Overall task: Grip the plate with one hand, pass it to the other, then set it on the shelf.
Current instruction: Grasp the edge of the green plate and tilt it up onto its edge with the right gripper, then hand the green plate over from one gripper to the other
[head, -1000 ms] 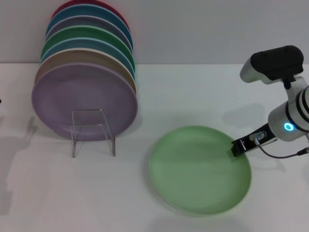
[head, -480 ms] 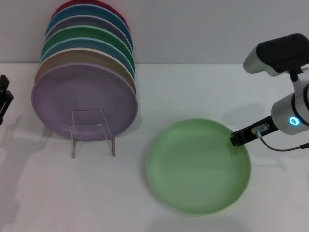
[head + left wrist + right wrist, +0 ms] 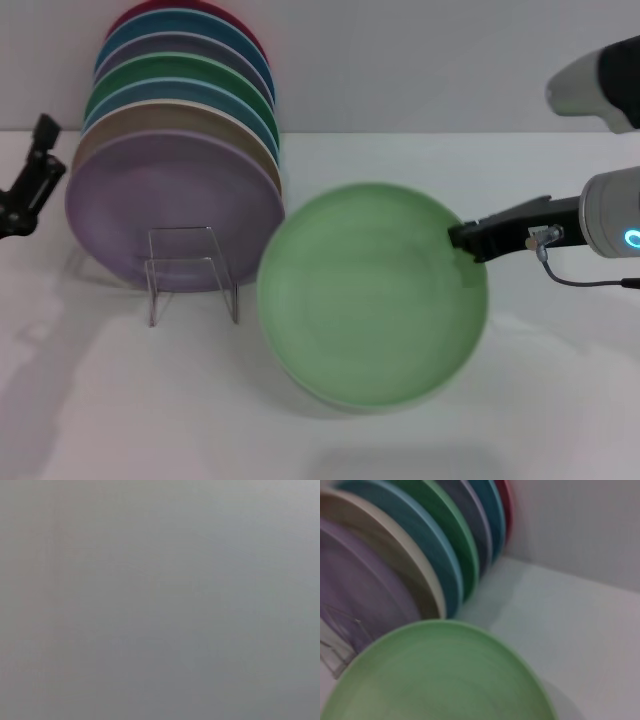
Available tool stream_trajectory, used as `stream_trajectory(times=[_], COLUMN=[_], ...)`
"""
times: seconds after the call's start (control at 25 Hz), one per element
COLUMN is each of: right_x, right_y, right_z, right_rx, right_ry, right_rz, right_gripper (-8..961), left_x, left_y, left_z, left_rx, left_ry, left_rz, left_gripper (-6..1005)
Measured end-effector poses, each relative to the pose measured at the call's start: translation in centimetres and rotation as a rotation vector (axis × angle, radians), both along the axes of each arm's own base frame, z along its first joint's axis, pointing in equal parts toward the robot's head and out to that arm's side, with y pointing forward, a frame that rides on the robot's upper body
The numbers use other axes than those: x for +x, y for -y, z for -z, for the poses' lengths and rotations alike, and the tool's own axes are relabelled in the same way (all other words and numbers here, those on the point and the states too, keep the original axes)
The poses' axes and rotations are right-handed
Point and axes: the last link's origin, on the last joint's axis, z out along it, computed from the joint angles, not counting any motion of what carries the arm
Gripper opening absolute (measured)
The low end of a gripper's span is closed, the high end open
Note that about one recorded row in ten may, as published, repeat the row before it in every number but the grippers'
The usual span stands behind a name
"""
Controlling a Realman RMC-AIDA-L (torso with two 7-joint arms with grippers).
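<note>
The pale mint-green plate (image 3: 372,295) is lifted off the table and tilted, held by its right rim. My right gripper (image 3: 466,240), black with a blue ring light on its wrist, is shut on that rim. The plate fills the lower part of the right wrist view (image 3: 435,675). My left gripper (image 3: 30,180) shows at the far left edge, beside the stack of plates, away from the plate. The metal wire shelf (image 3: 192,270) stands on the table left of the plate, in front of the lavender plate (image 3: 175,210). The left wrist view shows only plain grey.
A row of several coloured plates (image 3: 185,95) leans upright at the back left, with the lavender one in front; it also shows in the right wrist view (image 3: 420,545). A white table (image 3: 400,160) and a grey wall lie behind.
My right gripper has lifted the plate off the table and carried it up and to the left, tilting it. My left gripper has come further into view at the left edge.
</note>
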Motion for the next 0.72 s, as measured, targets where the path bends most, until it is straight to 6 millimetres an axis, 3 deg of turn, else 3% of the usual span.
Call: stream_trajectory(times=[0.2,0.28,0.48,0.56,0.6,0.64,0.72], right_x=[1.4,1.9,4.5,5.4,6.2,6.2,7.0], right_y=[2.3,2.5,3.5,3.7,3.7,3.7,3.5], right_z=[-0.6,-0.6,-1.1,-1.2,-1.0,-1.0,-0.8], right_rx=[0.092,0.108,0.220,0.279,0.311,0.311,0.341], right_ry=[-0.096,-0.106,-0.119,-0.119,-0.130,-0.130,-0.140], right_rz=[-0.131,-0.142,-0.177,-0.210,-0.231,-0.231,-0.253], right_gripper=[18,18,18,18,18,18,18], left_x=[2.6,3.4,7.6,9.8,12.2,12.2,14.7], left_y=[-2.1,-2.7,-4.5,-5.4,-6.0,-6.0,-6.1], left_z=[-2.2,-2.7,-3.3,-3.3,-3.0,-3.0,-2.8], left_rx=[-0.267,-0.296,-0.328,-0.335,-0.345,-0.345,-0.359], left_ry=[0.020,0.002,-0.098,-0.163,-0.248,-0.248,-0.311], left_rz=[0.097,0.097,0.011,-0.047,-0.095,-0.095,-0.111], left_gripper=[722,721,717,716,715,714,713])
